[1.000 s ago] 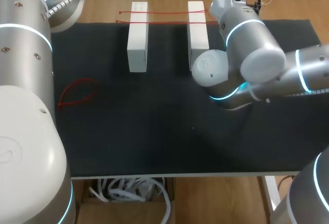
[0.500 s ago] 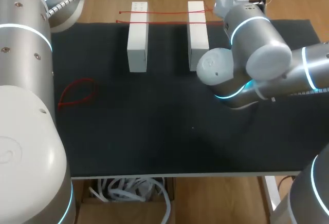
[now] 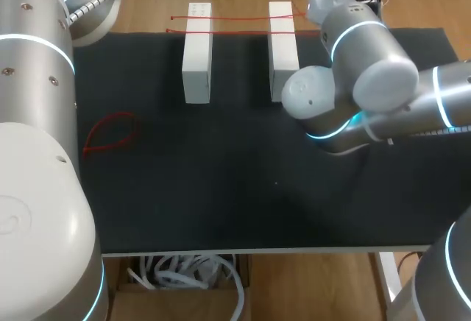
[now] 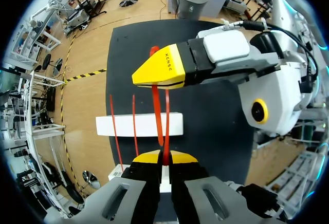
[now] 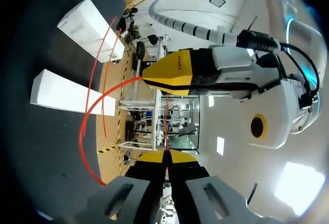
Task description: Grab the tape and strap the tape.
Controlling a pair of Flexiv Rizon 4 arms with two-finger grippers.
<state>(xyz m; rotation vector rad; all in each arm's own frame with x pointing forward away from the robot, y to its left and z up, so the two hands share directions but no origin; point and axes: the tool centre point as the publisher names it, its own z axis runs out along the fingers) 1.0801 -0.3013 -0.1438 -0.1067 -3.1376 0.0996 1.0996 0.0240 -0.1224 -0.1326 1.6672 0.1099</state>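
A red tape strand point(image 4: 156, 112) runs between my two grippers, past the far ends of the white blocks. In the left wrist view my left gripper point(image 4: 164, 157) is shut on one end of it. My right gripper point(image 4: 154, 73) is just ahead, shut on the same strand. In the right wrist view my right gripper point(image 5: 165, 157) pinches the tape point(image 5: 86, 115), which arcs to my left gripper point(image 5: 164, 75). Two other red tapes point(image 3: 239, 18) lie across both white blocks point(image 3: 197, 52) point(image 3: 283, 47). In the head view my right gripper is hidden behind my right arm point(image 3: 360, 78).
A loose red tape loop point(image 3: 110, 133) lies on the black mat point(image 3: 221, 188) at the left. My left arm's body point(image 3: 37, 152) fills the left side of the head view. Below the table's front edge, a box holds white cables point(image 3: 184, 273).
My right arm has shifted a little to the right and towards the back of the table. The blocks and the loose loop have not moved.
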